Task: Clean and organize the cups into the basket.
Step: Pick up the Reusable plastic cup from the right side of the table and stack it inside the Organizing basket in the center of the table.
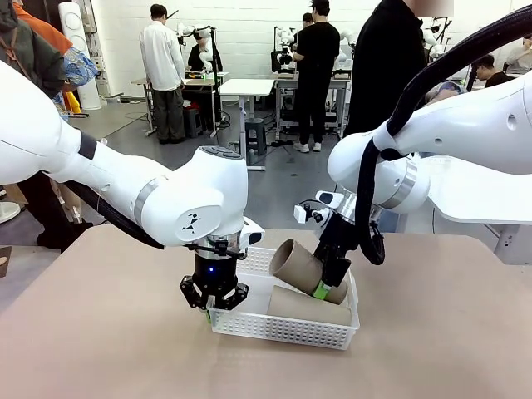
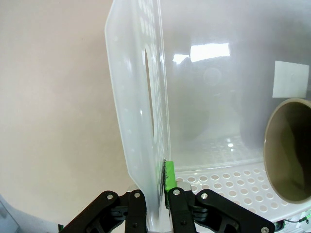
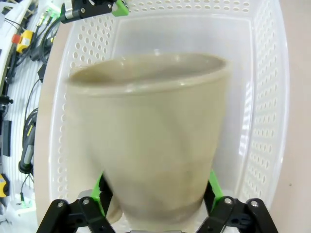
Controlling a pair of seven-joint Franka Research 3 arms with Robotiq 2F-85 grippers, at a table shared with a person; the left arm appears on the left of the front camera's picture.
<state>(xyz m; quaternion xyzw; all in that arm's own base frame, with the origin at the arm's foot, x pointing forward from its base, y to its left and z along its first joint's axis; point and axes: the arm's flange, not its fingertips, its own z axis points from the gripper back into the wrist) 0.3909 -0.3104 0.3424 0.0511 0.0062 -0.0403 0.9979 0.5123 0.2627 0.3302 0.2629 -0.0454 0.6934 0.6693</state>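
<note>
cups are both at the basket (image 1: 283,329): one beige cup (image 1: 309,306) lies flat inside, and the second cup (image 1: 296,264), also beige, leans tilted above it with its base between the right gripper (image 1: 325,288) pads. whether those pads clamp it or stand just clear cannot be told. the left gripper (image 1: 211,311) is pinched shut on the basket's side wall. what seems left is laying the second cup flat. its underside is hidden.

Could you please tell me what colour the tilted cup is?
Beige-brown; the cup shows best in the right wrist view.
</note>
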